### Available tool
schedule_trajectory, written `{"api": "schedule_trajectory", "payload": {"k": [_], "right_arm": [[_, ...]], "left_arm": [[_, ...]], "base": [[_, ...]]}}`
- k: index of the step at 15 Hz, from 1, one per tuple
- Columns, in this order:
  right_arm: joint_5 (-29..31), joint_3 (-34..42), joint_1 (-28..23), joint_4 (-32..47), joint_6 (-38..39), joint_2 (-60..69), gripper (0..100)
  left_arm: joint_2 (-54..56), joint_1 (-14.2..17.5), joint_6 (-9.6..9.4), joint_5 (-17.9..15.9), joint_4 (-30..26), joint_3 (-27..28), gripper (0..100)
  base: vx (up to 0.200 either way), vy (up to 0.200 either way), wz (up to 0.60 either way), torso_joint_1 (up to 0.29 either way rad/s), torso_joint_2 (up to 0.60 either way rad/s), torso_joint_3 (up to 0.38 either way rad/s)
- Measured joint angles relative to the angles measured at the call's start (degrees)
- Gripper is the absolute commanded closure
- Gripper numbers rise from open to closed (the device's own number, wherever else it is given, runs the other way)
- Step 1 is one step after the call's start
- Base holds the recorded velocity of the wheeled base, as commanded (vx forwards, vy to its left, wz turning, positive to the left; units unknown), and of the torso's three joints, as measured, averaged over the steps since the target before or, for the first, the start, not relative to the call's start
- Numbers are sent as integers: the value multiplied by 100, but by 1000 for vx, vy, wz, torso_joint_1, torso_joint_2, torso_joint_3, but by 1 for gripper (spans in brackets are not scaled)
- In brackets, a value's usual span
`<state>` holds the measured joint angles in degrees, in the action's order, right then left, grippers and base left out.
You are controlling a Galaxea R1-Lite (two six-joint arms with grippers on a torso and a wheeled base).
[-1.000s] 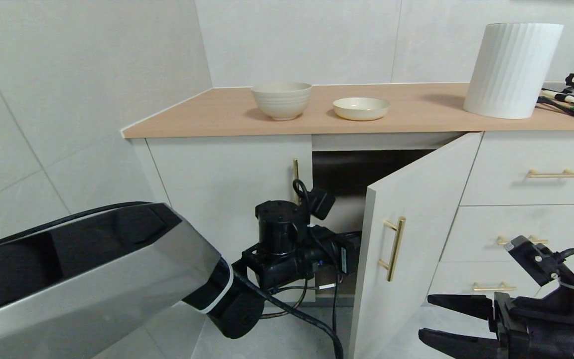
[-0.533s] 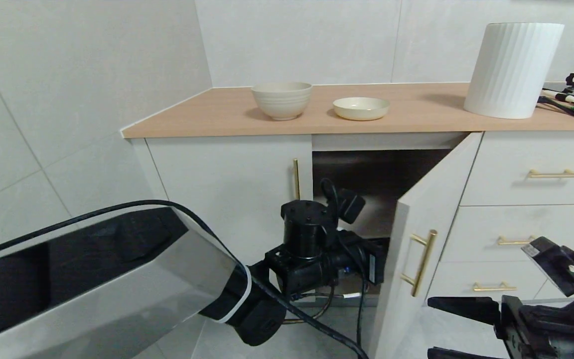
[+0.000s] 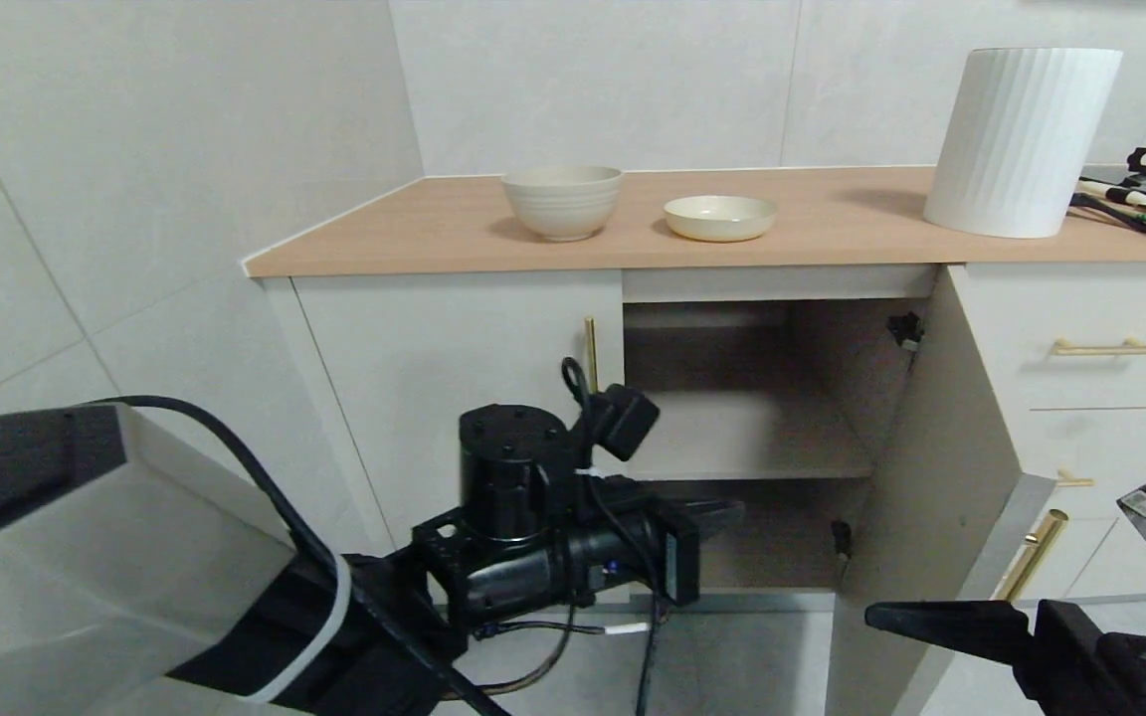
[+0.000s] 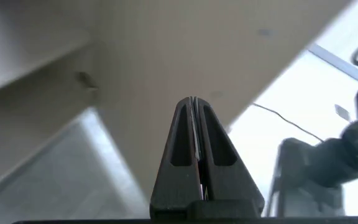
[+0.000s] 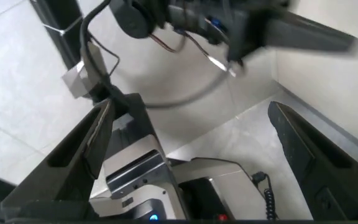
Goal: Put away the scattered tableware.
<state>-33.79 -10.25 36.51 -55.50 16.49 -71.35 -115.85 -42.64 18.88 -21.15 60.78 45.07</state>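
Lying on counter (image 3: 414, 234): bowl (image 3: 563, 201) and dish (image 3: 720, 216) are seen near each other, well above both sets of fingers.
Left gripper (image 4: 192, 102): fingers are pressed together.
Right gripper (image 5: 190, 107): fingers are spread wide apart.

The bench (image 3: 434, 234) carries one ribbed bowl (image 3: 561, 202), one shallow dish (image 3: 720, 217) and one tall white canister (image 3: 1021, 139) (the utensils (image 3: 1135, 199) at its right end are too bunched to count). Below it are two cupboard doors, the shut door (image 3: 454, 368) and the open door (image 3: 931, 497), and four gold handles (image 3: 1110, 347). There are two claws, the left claw (image 4: 192, 109) and the right claw (image 5: 191, 118).
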Motion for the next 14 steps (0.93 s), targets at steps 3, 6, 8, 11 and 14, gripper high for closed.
{"api": "schedule_trajectory", "payload": {"k": [3,6,8,11,14], "right_arm": [[497,-234,4,-33,-57,-369,0],[895,-557,185,-33,-100,-850,0],[981,-870,533,0,-134,-1208,0],[1981,-1402,1024,240,-434,-1985,0],[3981,-1940,1418,306,-605,-2801,0]], "left_arm": [[471,657,-22,35,179,-599,100],[879,1206,-20,57,123,-957,100],[976,1172,-28,205,112,-1053,100],[1200,1368,-26,345,113,-1289,100],[1547,1720,-28,347,94,-1517,100]], "base": [[0,0,0,0,0,0],[0,0,0,0,0,0],[0,0,0,0,0,0],[0,0,0,0,0,0],[0,0,0,0,0,0]]}}
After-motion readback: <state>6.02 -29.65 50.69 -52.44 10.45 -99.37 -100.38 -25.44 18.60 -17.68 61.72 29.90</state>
